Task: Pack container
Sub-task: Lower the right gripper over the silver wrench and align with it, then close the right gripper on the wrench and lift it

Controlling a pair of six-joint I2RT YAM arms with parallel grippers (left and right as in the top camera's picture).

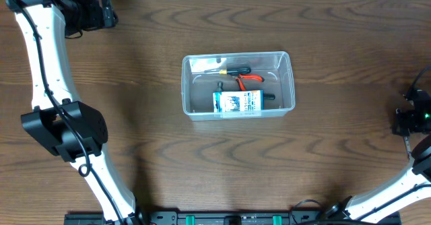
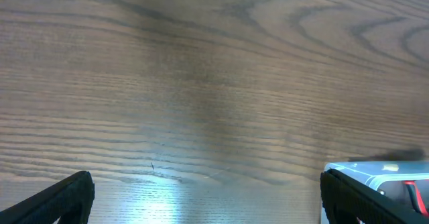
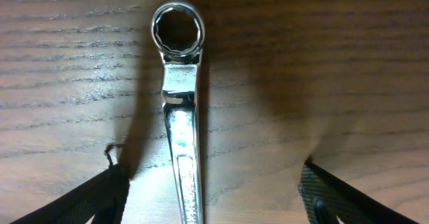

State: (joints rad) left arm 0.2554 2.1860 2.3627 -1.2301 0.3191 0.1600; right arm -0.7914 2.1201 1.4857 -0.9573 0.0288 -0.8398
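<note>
The clear plastic container [image 1: 185, 85] stands mid-table. In it lie a screwdriver [image 1: 232, 71], red-handled pliers [image 1: 249, 81] and a small blue-and-white box [image 1: 237, 102]. One corner of the container shows in the left wrist view [image 2: 375, 170]. My left gripper [image 1: 108, 13] is at the far left back of the table, open and empty [image 2: 204, 197], well away from the container. My right gripper [image 1: 408, 120] is at the right edge, open [image 3: 214, 200]. A silver ring wrench [image 3: 181, 117] lies flat on the table between its fingers, closer to the left one, and neither finger touches it.
The table is dark wood. The white left arm [image 1: 47, 63] runs along the left side, with its black joint [image 1: 64, 127] over the table. A black rail [image 1: 229, 218] runs along the front edge.
</note>
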